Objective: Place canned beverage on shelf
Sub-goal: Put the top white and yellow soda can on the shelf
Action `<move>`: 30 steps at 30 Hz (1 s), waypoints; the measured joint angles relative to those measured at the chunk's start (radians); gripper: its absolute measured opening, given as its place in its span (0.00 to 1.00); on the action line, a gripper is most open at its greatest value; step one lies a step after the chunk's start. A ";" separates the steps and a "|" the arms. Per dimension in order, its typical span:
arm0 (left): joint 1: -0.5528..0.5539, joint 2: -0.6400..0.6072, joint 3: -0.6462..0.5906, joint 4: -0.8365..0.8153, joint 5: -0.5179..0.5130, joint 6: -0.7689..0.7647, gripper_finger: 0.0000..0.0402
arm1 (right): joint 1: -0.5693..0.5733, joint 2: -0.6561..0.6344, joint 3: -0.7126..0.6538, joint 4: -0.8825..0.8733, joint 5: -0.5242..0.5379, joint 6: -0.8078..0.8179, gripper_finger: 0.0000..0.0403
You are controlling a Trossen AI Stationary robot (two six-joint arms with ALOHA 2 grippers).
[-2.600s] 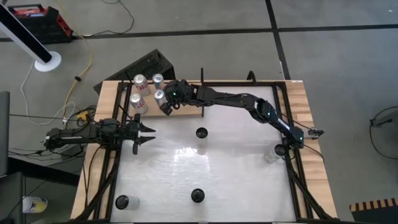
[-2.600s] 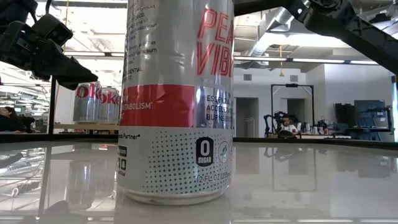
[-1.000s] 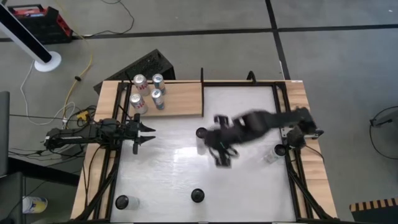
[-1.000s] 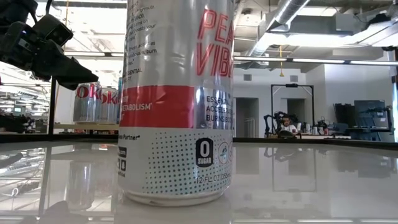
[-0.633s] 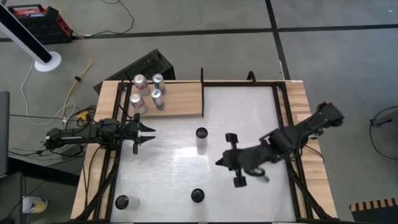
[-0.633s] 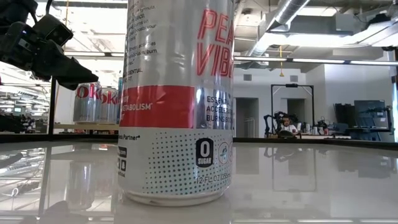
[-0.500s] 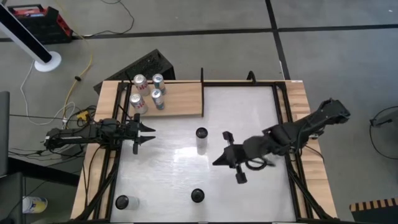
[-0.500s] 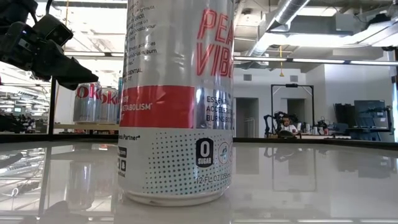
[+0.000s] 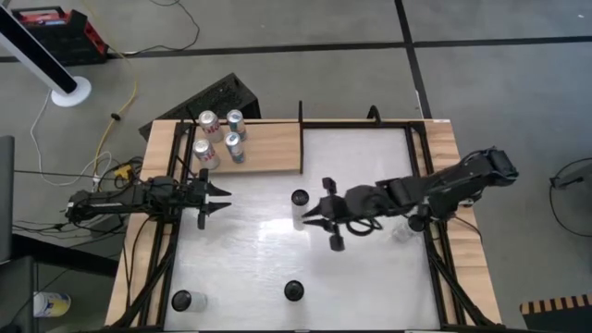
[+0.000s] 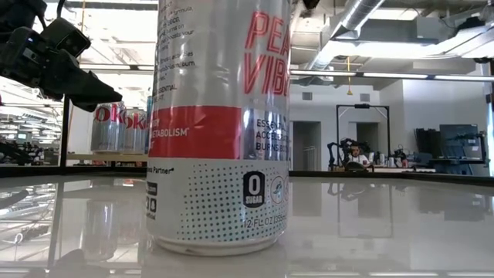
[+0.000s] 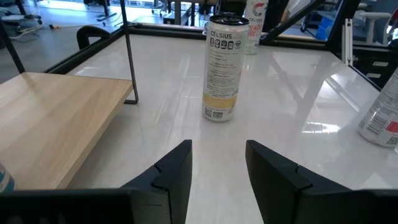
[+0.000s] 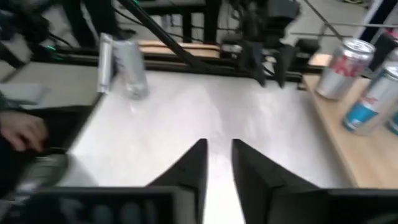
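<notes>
Wood shelf, high view: the shelf [image 9: 264, 146] sits at the table's far left corner with four cans [image 9: 219, 136] already standing at its left end; most of the board is bare.
Cans left, high view: one can [image 9: 299, 208] stands mid-table, two more [image 9: 294, 290] near the front edge, and another [image 9: 402, 228] by the right rail. By my reckoning the job is about half done.
Right gripper, high view: right gripper [image 9: 314, 214] hangs just beside the middle can, empty.
Low view: a big red-and-silver can [image 10: 222, 123] fills the foreground; shelved cans [image 10: 120, 126] show far behind.
Left wrist view: left gripper [image 11: 217, 168], parted and empty, waits near the shelf [image 11: 56, 127], facing the tall can [image 11: 222, 67].
Right wrist view: fingers [image 12: 194, 167] stand a narrow gap apart, gripping nothing.
</notes>
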 joint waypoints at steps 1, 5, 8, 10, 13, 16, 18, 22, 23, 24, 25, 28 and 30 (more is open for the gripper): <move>0.000 0.000 0.000 0.000 0.000 0.000 0.34 | -0.011 0.008 0.000 -0.001 0.001 -0.010 0.28; 0.000 0.000 0.000 0.000 0.000 0.000 0.34 | -0.048 0.035 0.000 0.004 0.010 -0.038 0.45; 0.000 0.000 0.000 0.000 0.000 0.000 0.34 | -0.064 0.035 0.000 -0.006 0.013 -0.030 0.59; 0.000 0.000 0.000 0.000 0.000 0.000 0.34 | -0.080 0.034 0.001 -0.035 0.013 -0.010 0.66; 0.000 0.000 0.000 0.000 0.000 0.000 0.34 | -0.110 0.035 0.000 -0.080 0.015 0.027 0.75; 0.000 0.000 0.000 0.000 0.000 0.000 0.34 | -0.136 0.064 0.002 -0.065 0.019 0.042 0.80; 0.000 0.000 0.000 0.000 0.000 0.000 0.34 | -0.146 0.076 -0.002 -0.088 0.013 0.026 0.83; 0.000 0.000 0.000 0.001 0.000 0.000 0.34 | -0.159 0.115 0.000 -0.069 0.010 -0.011 0.85; 0.000 0.000 0.000 0.000 0.000 0.000 0.34 | -0.163 0.122 -0.003 -0.076 0.010 -0.012 0.85; 0.000 0.000 0.000 -0.001 0.000 0.000 0.34 | -0.166 0.134 -0.001 -0.039 0.009 -0.013 0.85; 0.000 0.000 0.000 0.001 0.000 0.000 0.34 | -0.168 0.142 0.003 -0.021 0.009 -0.023 0.85; 0.000 0.001 0.000 0.000 -0.003 0.000 0.34 | -0.168 0.163 -0.001 -0.002 0.018 -0.054 0.84; 0.000 0.002 0.000 0.000 -0.005 0.000 0.34 | -0.168 0.178 0.001 0.022 0.018 -0.070 0.84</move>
